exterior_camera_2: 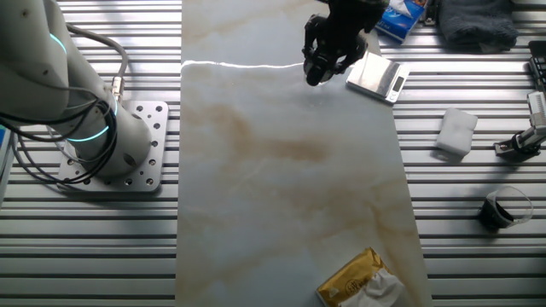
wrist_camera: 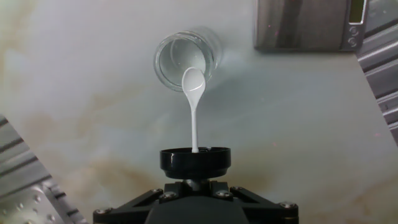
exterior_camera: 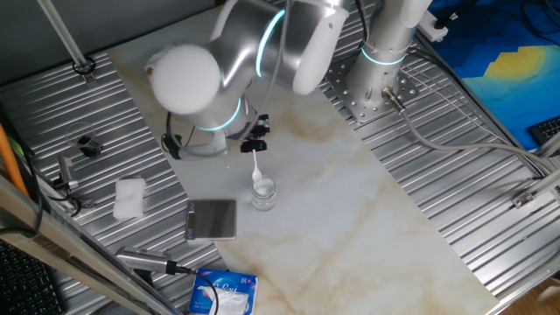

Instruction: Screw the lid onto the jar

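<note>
Pale marbled stone counter (exterior_camera: 350,201), ribbed metal decking on both sides; wide bare stone to the right of the work spot in one fixed view, bare stone also toward the arm base in the other fixed view. Silver-grey robot arm (exterior_camera: 254,52) w/ cyan light rings bent over the counter's upper-left part. Grey square metal plate w/ small display (exterior_camera: 213,219) just left of the small clear glass jar (wrist_camera: 186,60), close but apart; plate sits at the counter's edge near the decking. Jar upright, mouth open, no cap on it. Black gripper (wrist_camera: 196,183) above and just behind the jar, closed on the small round black lid (wrist_camera: 196,160), gripped from behind so finger spread hard to judge in hand view. Lid tilted toward the jar, its thin white spoon-like stem (wrist_camera: 194,106) reaching out, spoon tip over the jar's mouth. Lid itself clear of the jar rim, not seated.
</note>
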